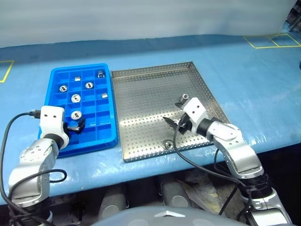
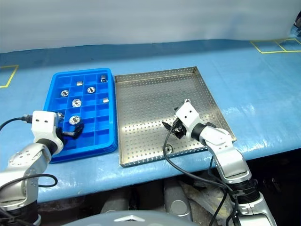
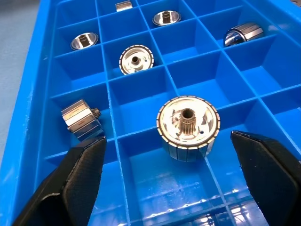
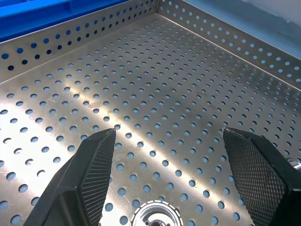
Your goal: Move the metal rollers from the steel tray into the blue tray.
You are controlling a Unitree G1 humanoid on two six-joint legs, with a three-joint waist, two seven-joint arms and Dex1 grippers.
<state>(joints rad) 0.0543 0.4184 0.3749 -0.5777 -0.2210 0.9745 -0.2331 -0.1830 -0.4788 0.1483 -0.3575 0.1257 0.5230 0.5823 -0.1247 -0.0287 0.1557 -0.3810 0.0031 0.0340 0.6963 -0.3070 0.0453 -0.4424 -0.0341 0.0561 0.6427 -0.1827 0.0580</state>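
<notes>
On the worktop, covered in blue sheeting, the blue tray sits just left of the steel tray, their long sides close together. Several metal rollers already lie in separate compartments of the blue tray, some upright with the hollow centre showing, others on their sides. The left pincer hovers over the near end of the blue tray with its fingers spread wide and holding nothing; between them, in the left wrist view, one ribbed roller with a toothed bore leans on the divider between two compartments. The right pincer is over the near right part of the steel tray, its fingers apart and empty above the perforated floor. Two rollers are left in the steel tray: one near the front rim, just below the right pincer, and another behind the right wrist, towards the right rim.
</notes>
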